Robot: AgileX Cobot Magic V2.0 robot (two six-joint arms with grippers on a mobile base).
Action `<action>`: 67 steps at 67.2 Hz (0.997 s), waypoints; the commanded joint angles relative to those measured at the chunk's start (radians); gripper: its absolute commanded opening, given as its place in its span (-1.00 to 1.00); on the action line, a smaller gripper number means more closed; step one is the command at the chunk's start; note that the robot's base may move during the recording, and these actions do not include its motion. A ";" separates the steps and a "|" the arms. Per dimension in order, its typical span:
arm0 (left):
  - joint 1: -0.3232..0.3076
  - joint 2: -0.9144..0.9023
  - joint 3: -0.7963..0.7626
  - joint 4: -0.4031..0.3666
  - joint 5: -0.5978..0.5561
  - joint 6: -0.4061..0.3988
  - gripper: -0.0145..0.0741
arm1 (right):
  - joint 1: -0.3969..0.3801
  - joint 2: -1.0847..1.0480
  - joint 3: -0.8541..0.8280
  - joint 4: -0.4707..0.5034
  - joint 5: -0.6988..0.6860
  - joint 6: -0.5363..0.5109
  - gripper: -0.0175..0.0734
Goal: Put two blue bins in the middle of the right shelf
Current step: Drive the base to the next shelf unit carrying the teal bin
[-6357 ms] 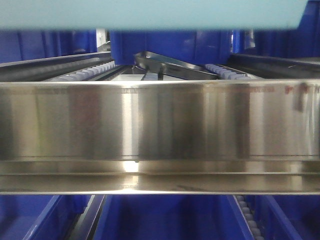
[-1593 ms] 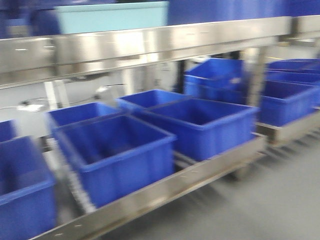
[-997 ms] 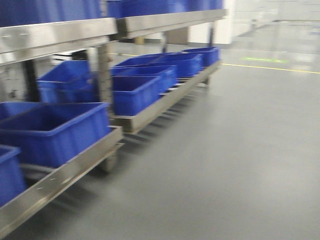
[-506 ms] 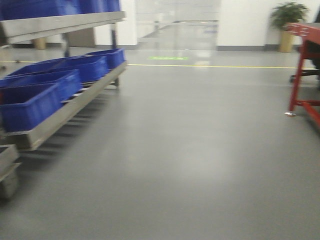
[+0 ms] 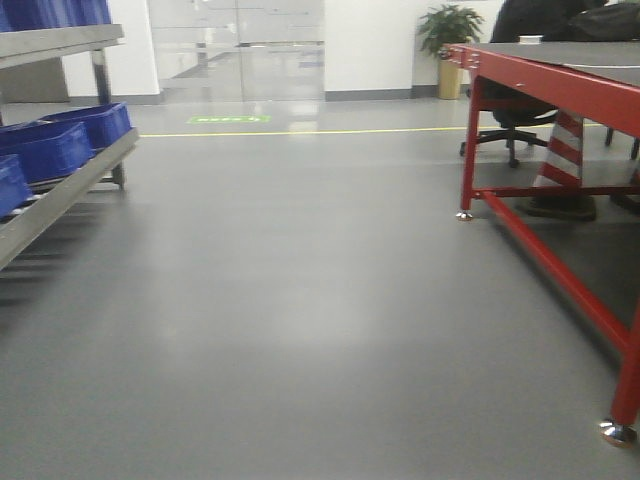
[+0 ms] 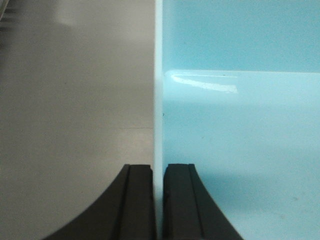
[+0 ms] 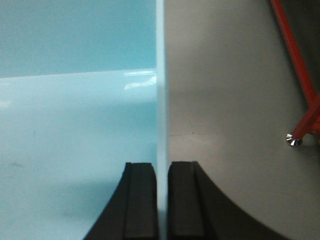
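Observation:
I hold a light blue bin (image 6: 240,125) between both arms. My left gripper (image 6: 158,167) is shut on its thin left wall, with the bin's inside to the right of the fingers. My right gripper (image 7: 161,165) is shut on the opposite wall, and the light blue bin (image 7: 75,125) fills the left half of that view. Grey floor shows beyond both walls. The front view does not show the held bin. Dark blue bins (image 5: 45,148) sit on a low steel shelf (image 5: 60,195) at the far left; I cannot tell if this is the right shelf.
A red metal table (image 5: 560,90) stands along the right, one foot (image 7: 293,141) showing in the right wrist view. Behind it are an office chair (image 5: 510,135), a striped cone (image 5: 560,150) and a potted plant (image 5: 447,25). Open grey floor (image 5: 300,300) lies between shelf and table.
The front view has swung right, away from the shelves. The blue bins have slid to the far left edge and the red table has come in on the right.

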 commanded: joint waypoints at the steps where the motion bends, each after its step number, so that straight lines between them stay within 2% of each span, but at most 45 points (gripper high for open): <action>1: 0.005 -0.011 -0.009 0.099 0.012 0.001 -0.92 | -0.008 -0.018 -0.012 -0.077 -0.005 -0.003 -0.98; 67: 0.005 -0.011 -0.009 0.100 0.012 0.001 -0.92 | -0.008 -0.018 -0.012 -0.077 -0.005 -0.003 -0.98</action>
